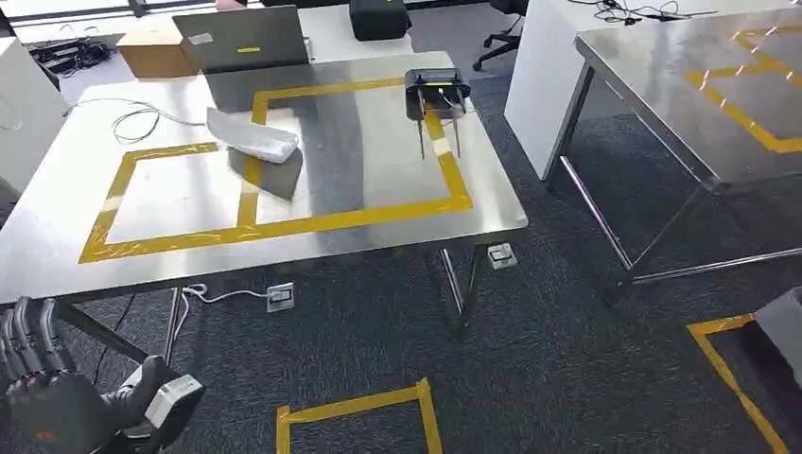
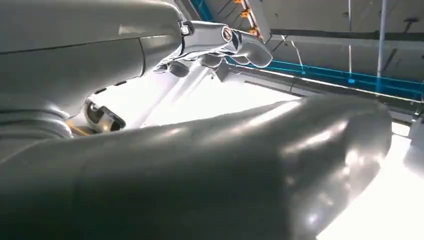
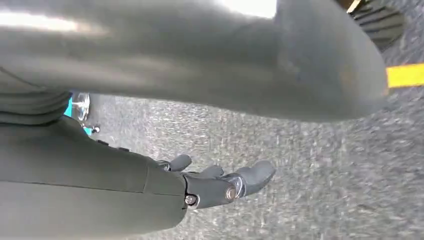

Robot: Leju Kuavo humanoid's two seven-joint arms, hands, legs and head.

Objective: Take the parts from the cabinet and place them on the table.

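A pale silver-white part (image 1: 253,142) lies on the steel table (image 1: 189,203), across the yellow tape line between the two marked squares. My left hand (image 1: 45,383) hangs low at the near left, below the table's front edge, with its fingers (image 1: 26,336) straight and apart and nothing in it. The left wrist view shows the same fingers (image 2: 220,42) stretched out and the thick thumb (image 2: 250,165) bare against a ceiling. My right hand (image 3: 215,185) hangs over grey carpet, its fingers loosely extended and holding nothing.
A black device (image 1: 435,93) with thin legs stands on the table's far right tape corner. A laptop (image 1: 241,40), a cardboard box (image 1: 151,47) and a cable (image 1: 132,118) lie at the back. A second steel table (image 1: 700,85) stands to the right. Yellow tape marks the carpet (image 1: 355,407).
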